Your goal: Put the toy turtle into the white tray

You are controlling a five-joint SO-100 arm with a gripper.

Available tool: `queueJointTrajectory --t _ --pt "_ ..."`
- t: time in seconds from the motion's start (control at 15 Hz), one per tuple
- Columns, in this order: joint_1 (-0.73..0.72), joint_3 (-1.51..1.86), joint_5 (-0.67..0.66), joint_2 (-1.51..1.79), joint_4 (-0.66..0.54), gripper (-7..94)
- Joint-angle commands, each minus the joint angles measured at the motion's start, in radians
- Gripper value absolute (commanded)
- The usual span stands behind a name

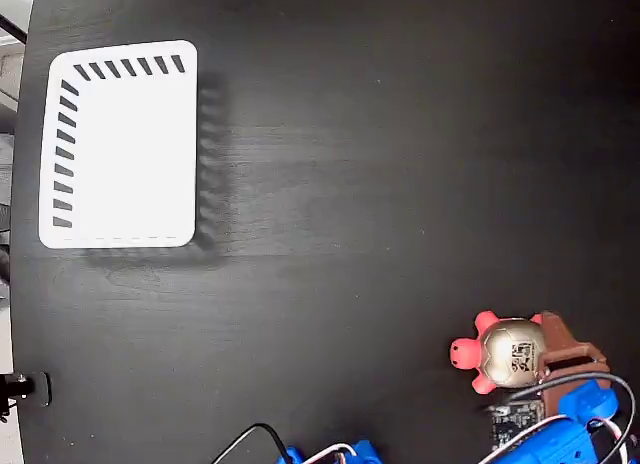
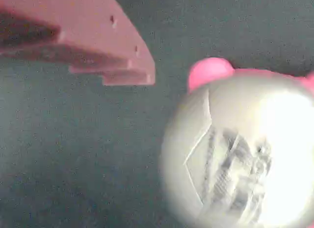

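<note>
In the fixed view, the white tray (image 1: pixel 120 144) lies on the table (image 1: pixel 400 164) at top left, well apart from the toy turtle (image 1: pixel 503 353) at bottom right.

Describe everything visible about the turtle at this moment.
The turtle is a small toy with pink-red head and legs and a domed, glossy beige-gold shell bearing a black-and-white patterned sticker. It sits upright on the black table at lower right in the fixed view, head pointing left, far from the tray. The gripper is right beside its shell; contact is unclear.
</note>
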Motion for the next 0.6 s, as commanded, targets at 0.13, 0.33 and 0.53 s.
queueJointTrajectory --t 0.13,0.33,0.53 --pt "0.051 0.172 -0.049 0.009 -0.175 57" --pt "0.046 0.238 -0.025 0.002 -0.238 58" --pt "0.017 0.256 0.043 0.0 -0.245 58"
